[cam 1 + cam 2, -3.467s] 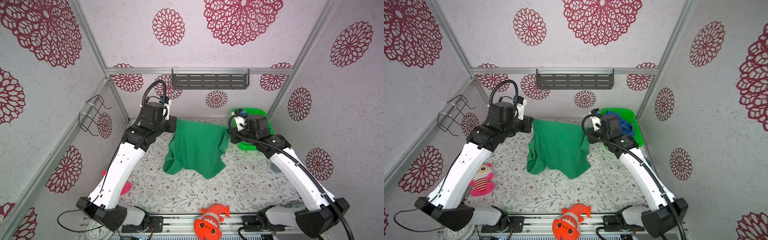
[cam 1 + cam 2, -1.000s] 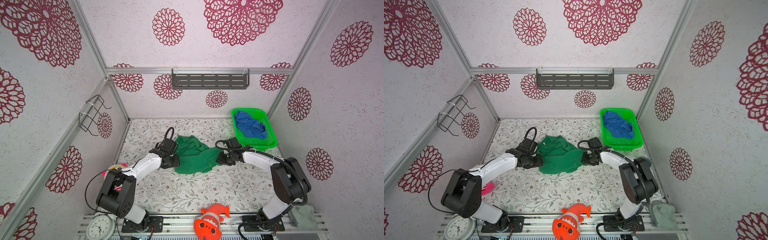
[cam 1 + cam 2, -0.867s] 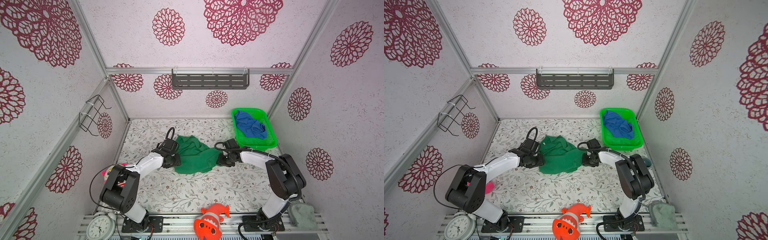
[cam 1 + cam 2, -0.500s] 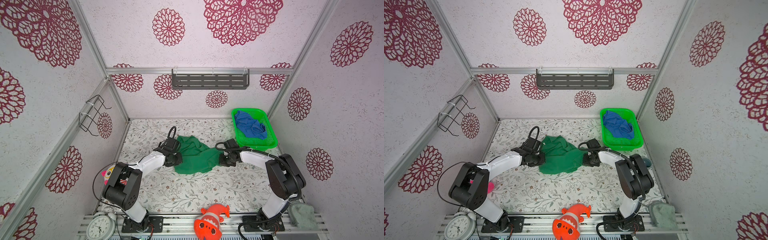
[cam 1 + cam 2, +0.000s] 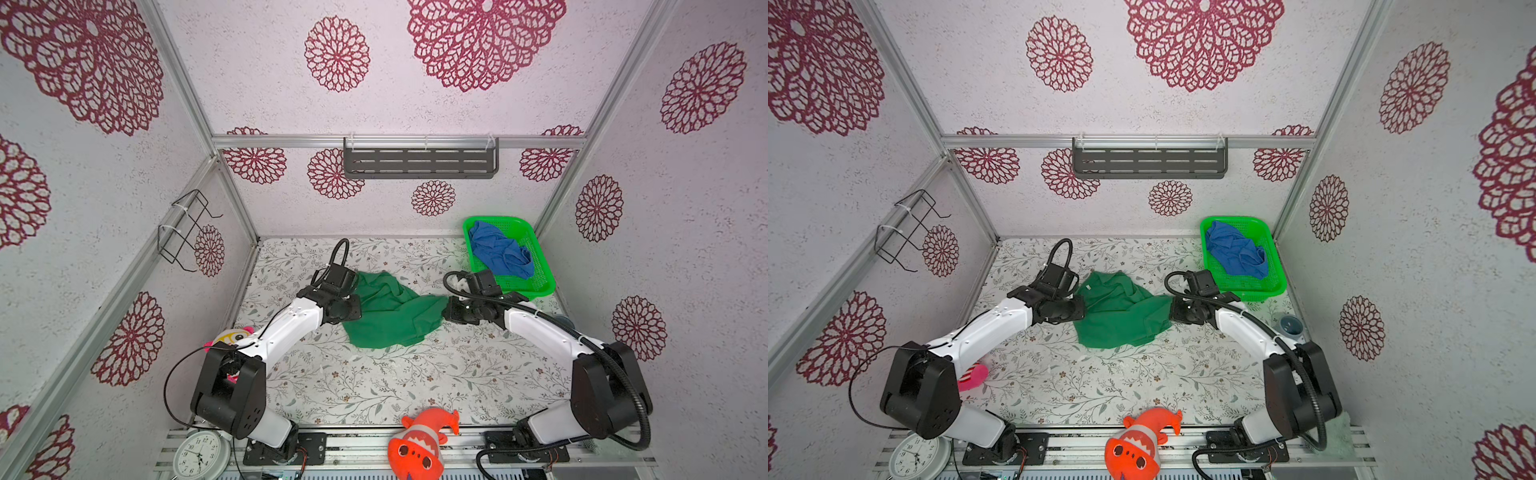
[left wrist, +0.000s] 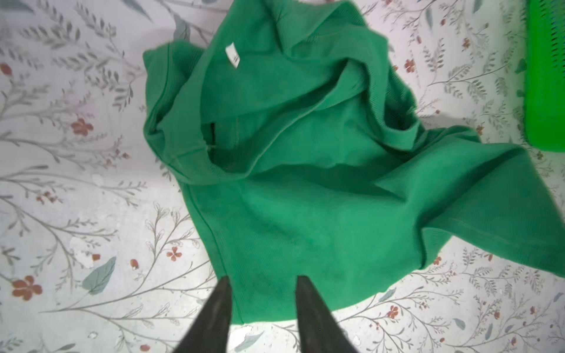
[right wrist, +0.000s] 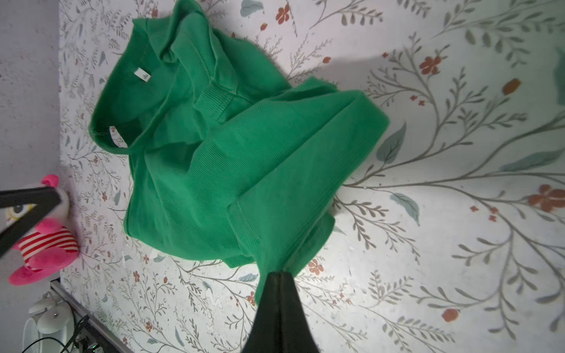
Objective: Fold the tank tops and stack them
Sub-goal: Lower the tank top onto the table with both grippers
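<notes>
Two grippers flanking dark green sleeveless cloth tank top, crumpled on bench — left gripper parted over its hem, right gripper pinching its edge. Beyond, royal blue cloth tank top bunched inside bright green mesh basket.

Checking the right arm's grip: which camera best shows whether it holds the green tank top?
The right wrist view: up close, the right gripper is shut on an edge of the green tank top. Both top views show only its body meeting the cloth, fingertips unclear. The left wrist view misses that gripper.
</notes>
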